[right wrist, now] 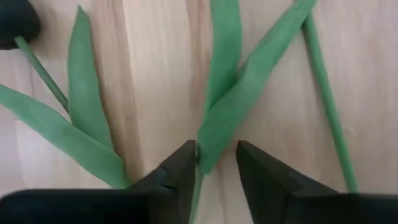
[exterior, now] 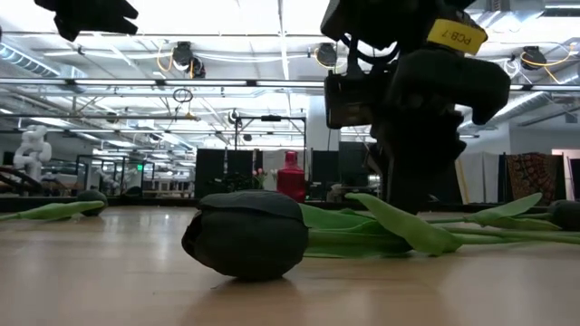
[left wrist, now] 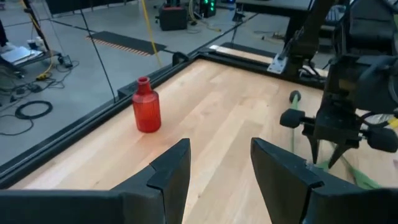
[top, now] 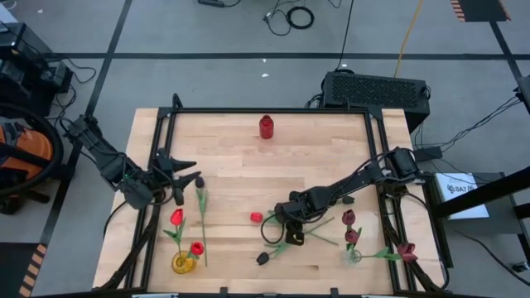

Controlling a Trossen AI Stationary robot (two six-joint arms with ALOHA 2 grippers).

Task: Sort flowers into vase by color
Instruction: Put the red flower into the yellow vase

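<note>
My right gripper [right wrist: 214,165] is open and points down at the red tulip, which lies flat near the table's near edge. Its fingers stand on either side of a leaf base [right wrist: 208,146] on the tulip's green stem. Another tulip's black head [top: 262,258] shows in the high view, just nearer the table's near edge than the right gripper [top: 291,238]. My left gripper [top: 194,172] hovers open at the table's left, next to another dark-headed tulip [top: 199,181] lying flat. The red tulip's head [top: 256,217] lies mid-table. My right gripper comes from above, pointing down, with the leaf base [right wrist: 205,155] between its open fingers. One finger [right wrist: 180,171] is very close to the leaf, and I cannot tell whether it touches. The tulip lies flat on the table.
A yellow vase [top: 184,263] at the near left holds two red tulips. A clear vase [top: 354,256] at the near right holds maroon ones, with another maroon tulip [top: 407,251] lying beside it. A red bottle vase [top: 266,127] stands at the far edge. A black frame rims the table.
</note>
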